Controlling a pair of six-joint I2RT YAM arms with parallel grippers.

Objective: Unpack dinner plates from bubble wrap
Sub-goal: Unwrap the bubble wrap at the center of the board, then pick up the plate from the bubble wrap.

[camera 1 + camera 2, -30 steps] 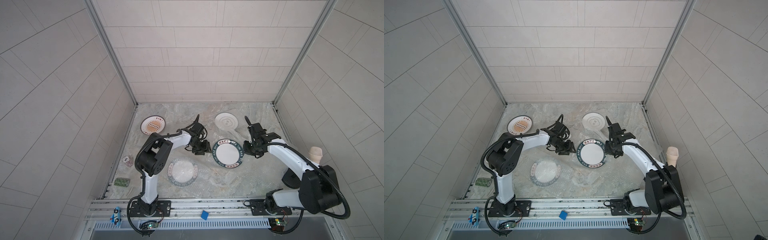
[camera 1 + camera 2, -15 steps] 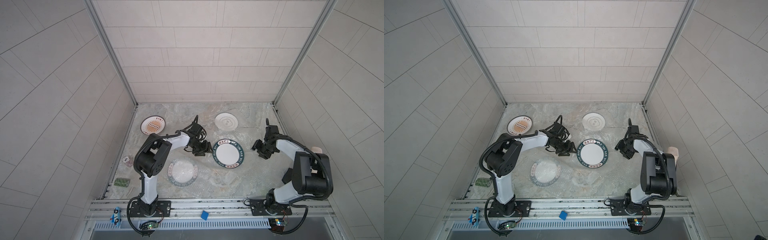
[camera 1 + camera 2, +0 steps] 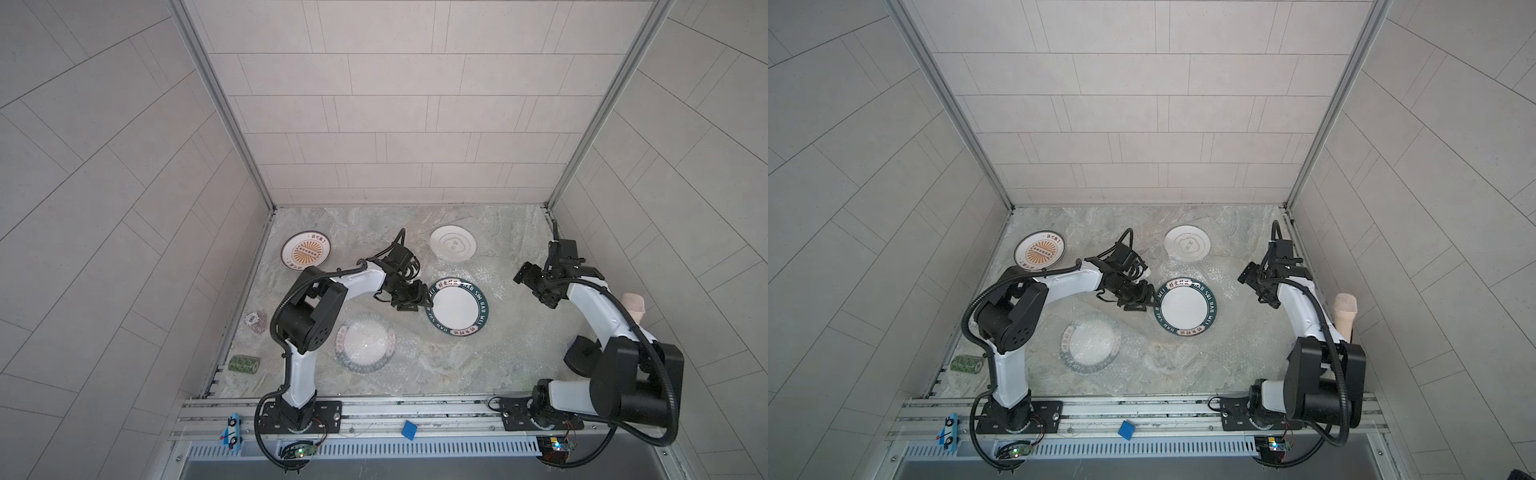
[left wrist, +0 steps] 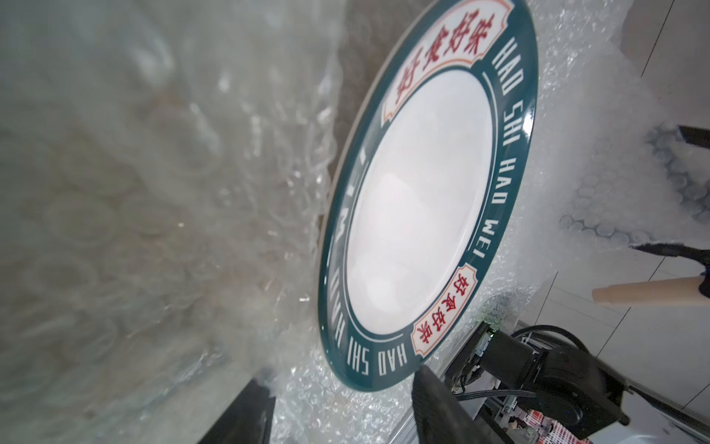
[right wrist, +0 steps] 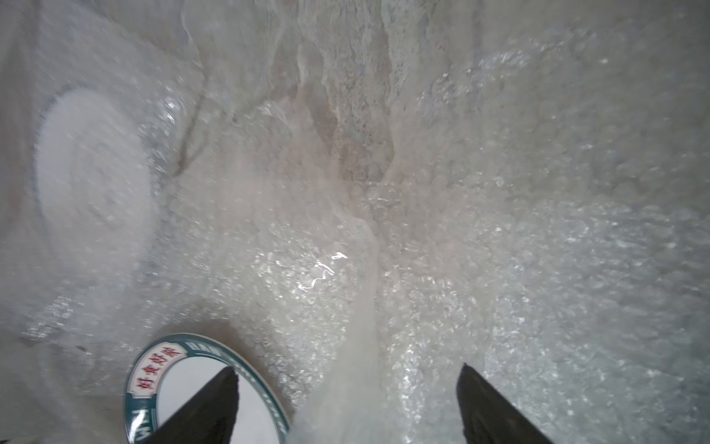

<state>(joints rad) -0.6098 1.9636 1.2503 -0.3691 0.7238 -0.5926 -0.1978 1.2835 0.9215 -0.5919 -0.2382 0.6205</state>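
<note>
Black left gripper (image 3: 419, 300) stands jaws partly apart, the green-rimmed plate (image 3: 457, 306) just ahead, its rim at the fingertips, lying on bubble wrap (image 3: 505, 284) on the desk (image 3: 353, 222). Beyond the plate and apart from it, the right gripper (image 3: 536, 286) hangs over the bubble wrap, jaws wide.

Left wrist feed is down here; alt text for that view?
A white dinner plate with a dark green lettered rim lies unwrapped on bubble wrap, in the middle of the view. More crumpled wrap blurs close to the lens beside it, and the fingertips of the left gripper stand apart at the plate's near rim.
</note>
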